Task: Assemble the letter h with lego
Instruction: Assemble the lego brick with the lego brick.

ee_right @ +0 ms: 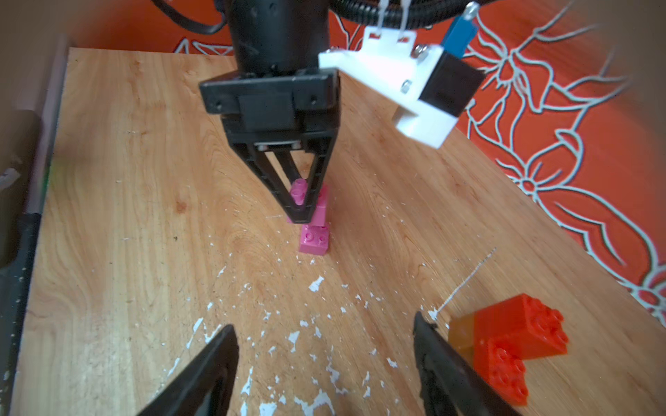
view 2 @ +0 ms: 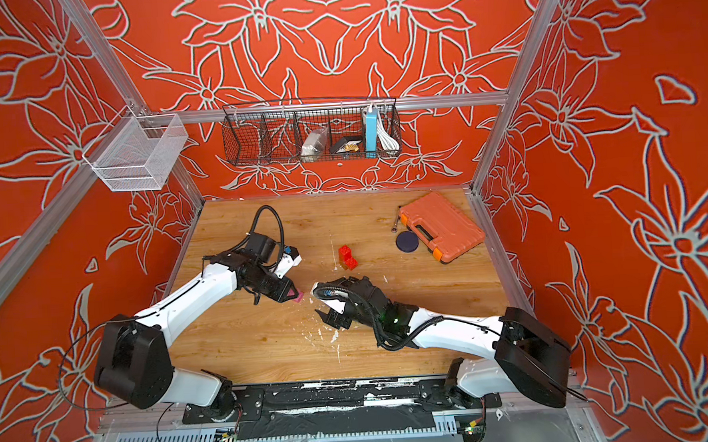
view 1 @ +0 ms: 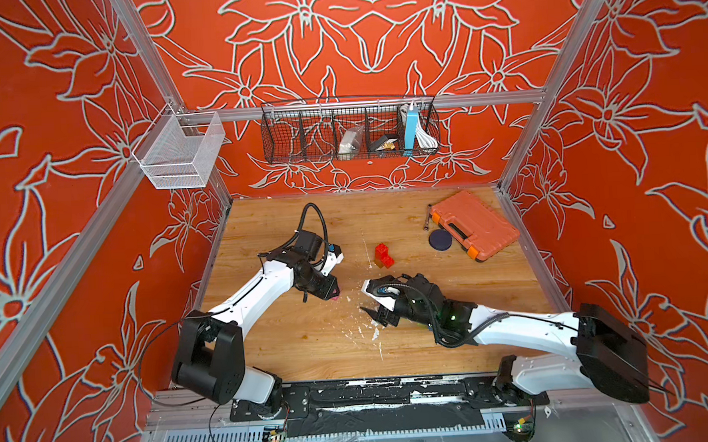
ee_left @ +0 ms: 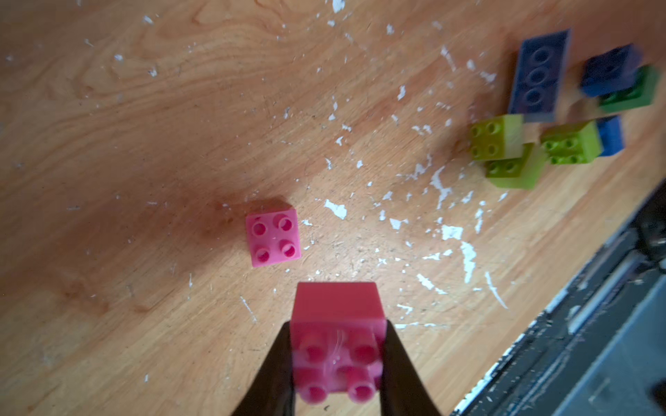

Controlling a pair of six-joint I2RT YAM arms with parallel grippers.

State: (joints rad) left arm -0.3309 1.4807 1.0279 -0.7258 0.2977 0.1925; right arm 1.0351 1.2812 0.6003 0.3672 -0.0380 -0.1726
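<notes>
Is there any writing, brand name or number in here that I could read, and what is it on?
No text can be read in any view.
Blue box in the wire basket: any print is too small to read.
Orange case: no label shows.
Pink brick in the left gripper: studs are blurred, no lettering is legible.

The table (view 1: pixel 309 349) is bare at near centre and far centre; the red brick stack (view 1: pixel 383 256) stands mid-table, and the orange case (view 1: pixel 475 224) blocks the far-right corner.
</notes>
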